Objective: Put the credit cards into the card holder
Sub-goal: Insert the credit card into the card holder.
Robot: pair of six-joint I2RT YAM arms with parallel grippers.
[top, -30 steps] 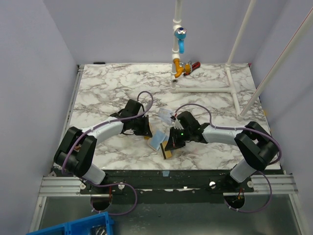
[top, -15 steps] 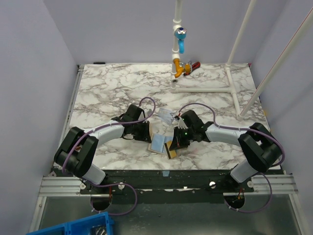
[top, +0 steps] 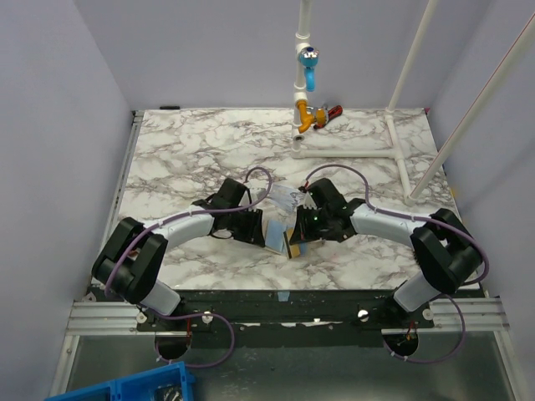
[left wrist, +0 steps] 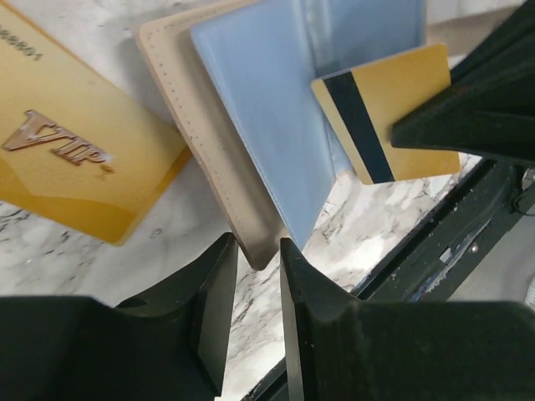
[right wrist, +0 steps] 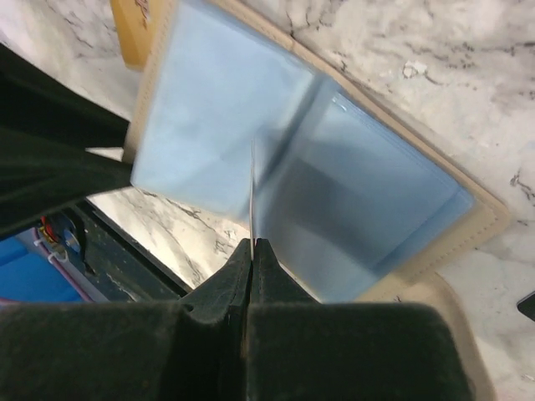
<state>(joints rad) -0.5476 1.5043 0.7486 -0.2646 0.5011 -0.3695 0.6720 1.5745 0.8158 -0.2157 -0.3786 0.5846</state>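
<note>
The card holder (left wrist: pixel 251 125) lies open, beige outside and light blue inside; it also shows in the top view (top: pixel 274 235) and the right wrist view (right wrist: pixel 334 192). My left gripper (left wrist: pixel 257 244) is partly open, with the holder's near corner between its fingertips. My right gripper (right wrist: pixel 252 244) is shut on a gold card with a dark stripe (left wrist: pixel 393 117) and holds it edge-on over the blue inside. Another gold card marked VIP (left wrist: pixel 75 167) lies on the table beside the holder. A pale patterned card (top: pixel 284 199) lies just beyond. A black edge (right wrist: pixel 528 306) may be the black card.
The table's near edge (top: pixel 284 288) is close in front of the holder. A white pipe frame (top: pixel 351 153) with blue and orange fittings (top: pixel 306 83) and a red tool (top: pixel 333 111) stands at the back. A blue bin (top: pixel 125 388) is below the table at the left.
The left gripper has moved slightly toward the near edge and the right one slightly away from it. The holder has shifted with them, and the striped gold card has come over its blue inside.
</note>
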